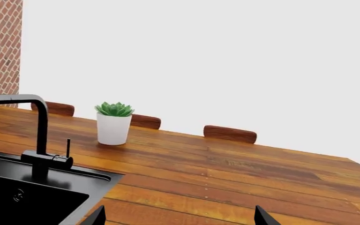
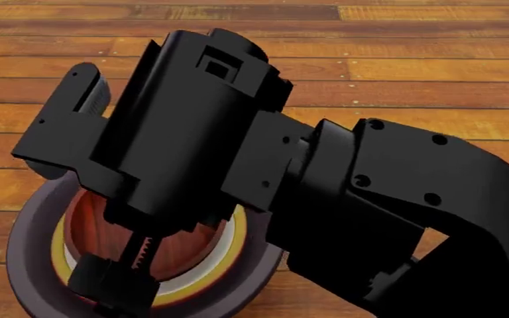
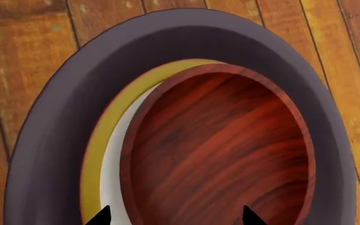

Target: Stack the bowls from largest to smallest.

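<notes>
Neatly nested round bowls [image 3: 217, 140], glossy wood-grain innermost, plank table [image 3: 17, 56]

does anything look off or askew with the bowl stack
Slightly. The red-brown bowl sits off-centre in the white bowl, leaving white showing on one side only. Both lie inside the grey bowl. Nothing looks spilled or damaged.

The right arm [image 2: 396, 199] fills most of the head view, reaching from the lower right toward the lower left, its black wrist housing tilted downward. The right gripper [image 2: 117, 281] hangs at the lower left of that frame; in its wrist view two fingertips [image 3: 102, 216] stand apart, seemingly parted with nothing between. The left gripper [image 1: 176, 218] shows only two dark fingertips, spread wide.
</notes>
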`<state>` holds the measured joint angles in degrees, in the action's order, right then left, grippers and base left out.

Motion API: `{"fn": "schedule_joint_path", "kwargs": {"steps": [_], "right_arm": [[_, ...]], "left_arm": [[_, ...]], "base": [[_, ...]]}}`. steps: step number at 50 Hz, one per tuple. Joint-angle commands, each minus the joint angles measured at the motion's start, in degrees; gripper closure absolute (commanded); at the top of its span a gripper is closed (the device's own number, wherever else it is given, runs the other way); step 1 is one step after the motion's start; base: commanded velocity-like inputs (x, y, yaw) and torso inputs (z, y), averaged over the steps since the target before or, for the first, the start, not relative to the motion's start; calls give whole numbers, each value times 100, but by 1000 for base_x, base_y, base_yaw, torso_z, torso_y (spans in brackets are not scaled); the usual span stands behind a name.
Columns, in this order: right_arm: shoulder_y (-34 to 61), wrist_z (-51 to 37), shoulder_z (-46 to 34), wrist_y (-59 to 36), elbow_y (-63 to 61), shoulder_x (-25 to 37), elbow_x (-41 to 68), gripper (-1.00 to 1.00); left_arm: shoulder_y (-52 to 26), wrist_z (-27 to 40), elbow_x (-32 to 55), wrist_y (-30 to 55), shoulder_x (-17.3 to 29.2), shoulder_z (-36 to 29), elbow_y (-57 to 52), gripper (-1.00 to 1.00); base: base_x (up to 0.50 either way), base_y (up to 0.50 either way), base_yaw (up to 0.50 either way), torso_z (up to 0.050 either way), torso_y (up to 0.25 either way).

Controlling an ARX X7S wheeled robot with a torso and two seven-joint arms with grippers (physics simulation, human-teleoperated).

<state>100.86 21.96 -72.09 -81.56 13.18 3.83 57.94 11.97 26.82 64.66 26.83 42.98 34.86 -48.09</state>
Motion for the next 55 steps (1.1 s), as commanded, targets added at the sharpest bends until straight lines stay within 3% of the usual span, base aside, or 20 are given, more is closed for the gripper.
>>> {"fn": "schedule_joint_path", "kwargs": {"steps": [1,12,22,33,43,55], "right_arm": [[237,39,381,16,12,-26,143,-100],[632,-383,1156,-209,-288,355,597,-100],[360,-1099,1688,-23,-874,936,777,-100],[-493,-2584,2659,-91,-1472,1489,1416,-100],[-1448,-4117,3846,506,-2230,2078,1906,-100],[-2189,-4904,4579,893,-2704,2691,2334,-100]], "left_arm": [[-33,-151,-73,126,-109,69,-17,-100],[-49,-184,-119,108,-131,14,22,-100],[-89,-199,-206,112,-146,-107,60,-100],[-105,-210,-259,108,-174,-194,79,-100],[-50,-201,-254,98,-162,-108,58,-100],[-69,-167,-257,110,-148,-140,39,-100]], "base": [[0,0,0,0,0],[0,0,0,0,0],[0,0,0,0,0],[0,0,0,0,0],[0,0,0,0,0],[0,0,0,0,0]]}}
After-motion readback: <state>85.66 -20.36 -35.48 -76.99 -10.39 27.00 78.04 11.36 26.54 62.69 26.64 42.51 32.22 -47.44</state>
